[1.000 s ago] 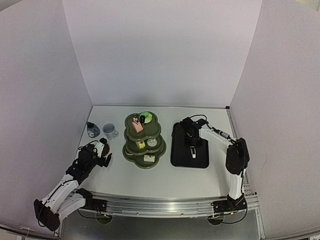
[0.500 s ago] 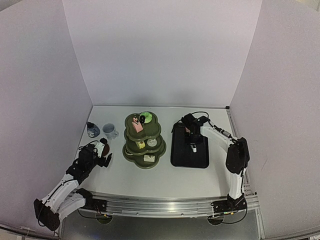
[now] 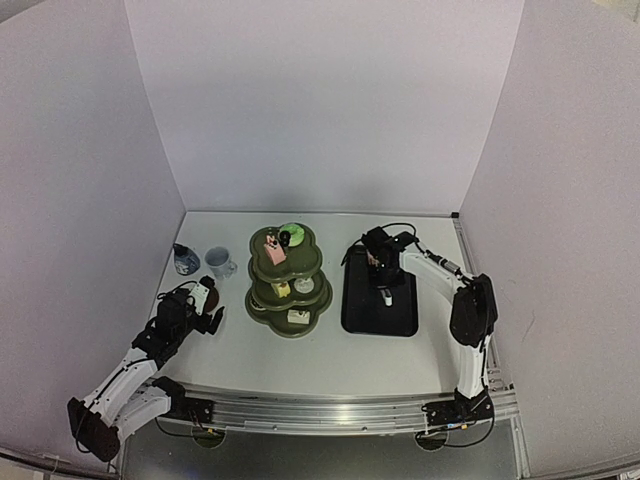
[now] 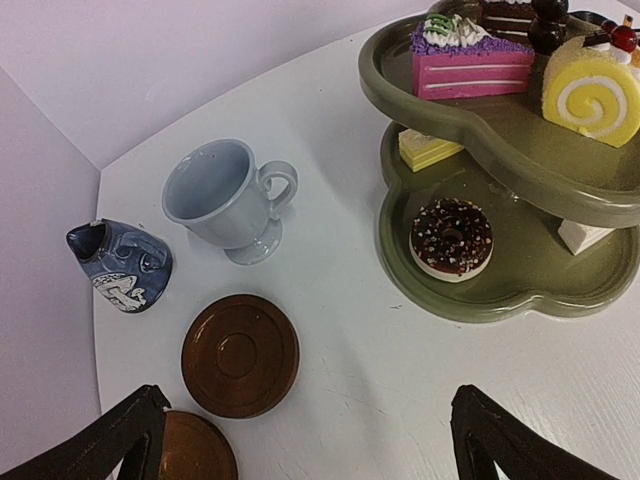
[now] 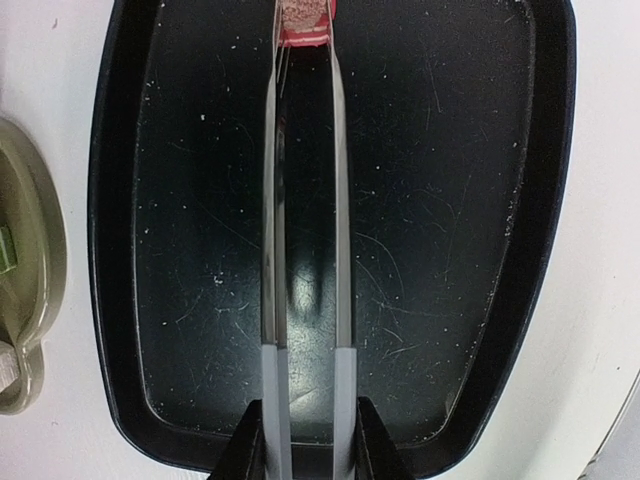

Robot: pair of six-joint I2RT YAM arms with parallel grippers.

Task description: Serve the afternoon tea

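On the right wrist feed the right gripper (image 5: 305,445) is clamped on the tongs (image 5: 342,200), squeezing their two arms close together. The tips pinch a small red-sided cake (image 5: 305,20) above the black tray (image 5: 450,200). The left gripper (image 4: 305,430) stands wide with nothing in it, low over the table (image 4: 340,330) beside two brown coasters. One (image 4: 240,355) lies bare, and the other (image 4: 195,455) is partly hidden under a finger. Just past them a pale blue cup (image 4: 222,195) stands upright and a darker blue jug (image 4: 120,265) sits tilted. The green stand (image 4: 480,305) is near the cup and jug. It carries a pink slice (image 4: 470,65) and a yellow roll (image 4: 592,95) on an upper tier — and a chocolate doughnut (image 4: 452,237) on the tier below.
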